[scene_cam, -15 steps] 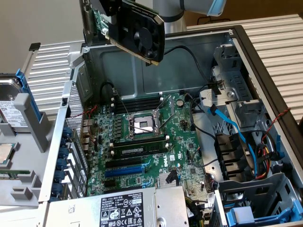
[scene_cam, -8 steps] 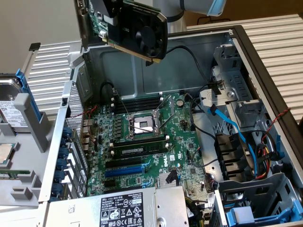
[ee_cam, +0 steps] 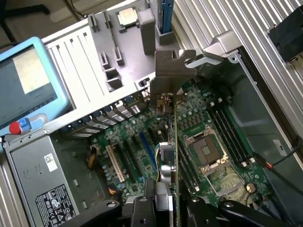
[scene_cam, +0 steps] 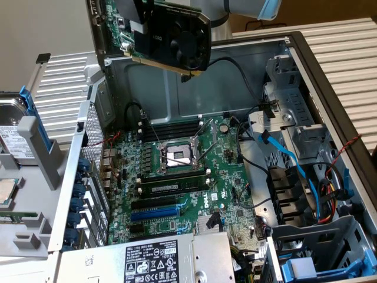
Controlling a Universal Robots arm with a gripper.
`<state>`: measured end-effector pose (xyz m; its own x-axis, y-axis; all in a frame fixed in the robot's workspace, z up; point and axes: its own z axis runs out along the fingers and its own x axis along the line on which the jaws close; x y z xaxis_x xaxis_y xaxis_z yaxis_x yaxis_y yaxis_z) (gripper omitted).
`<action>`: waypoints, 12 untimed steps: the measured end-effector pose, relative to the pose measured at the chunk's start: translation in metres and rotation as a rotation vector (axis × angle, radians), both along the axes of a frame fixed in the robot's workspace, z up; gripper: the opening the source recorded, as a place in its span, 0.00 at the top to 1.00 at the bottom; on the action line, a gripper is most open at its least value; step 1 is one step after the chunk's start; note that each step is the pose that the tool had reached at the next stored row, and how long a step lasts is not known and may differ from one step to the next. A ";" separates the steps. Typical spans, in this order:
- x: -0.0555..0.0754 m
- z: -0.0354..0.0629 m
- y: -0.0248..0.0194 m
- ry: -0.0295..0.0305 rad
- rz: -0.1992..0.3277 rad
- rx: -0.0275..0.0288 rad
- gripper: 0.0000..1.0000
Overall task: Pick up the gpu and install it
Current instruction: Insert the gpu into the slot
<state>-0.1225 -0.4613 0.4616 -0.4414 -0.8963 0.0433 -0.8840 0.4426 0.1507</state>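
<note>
The gpu (scene_cam: 171,38), a green card with a black fan block, hangs high over the far wall of the open computer case (scene_cam: 306,65). My gripper (scene_cam: 136,23) is shut on the card's upper part. In the wrist view the gpu (ee_cam: 173,142) appears edge-on, its metal bracket (ee_cam: 173,71) pointing away, with my gripper (ee_cam: 163,203) clamped on its near end. Below it lies the large green motherboard (scene_cam: 177,177) with its blue slot (scene_cam: 154,211) and black slots free. The card is well above the board and touches nothing.
A power supply (scene_cam: 147,259) fills the case's near corner. Drive cages with blue and black cables (scene_cam: 306,194) line the exterior view's right. A grey tray with a hard drive (scene_cam: 17,141) stands at its left. A blue teach pendant (ee_cam: 28,80) lies outside the case.
</note>
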 end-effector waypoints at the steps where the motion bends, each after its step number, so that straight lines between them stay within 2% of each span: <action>1: 0.000 0.0001 0.0000 0.0001 0.000 -0.0002 0.71; 3: 0.000 0.0000 0.0002 0.0001 0.020 -0.0005 0.71; 12: 0.000 -0.0006 0.0001 0.0001 0.183 -0.0005 0.71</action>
<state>-0.1225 -0.4612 0.4610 -0.2705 -0.9617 0.0437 -0.9499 0.2740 0.1506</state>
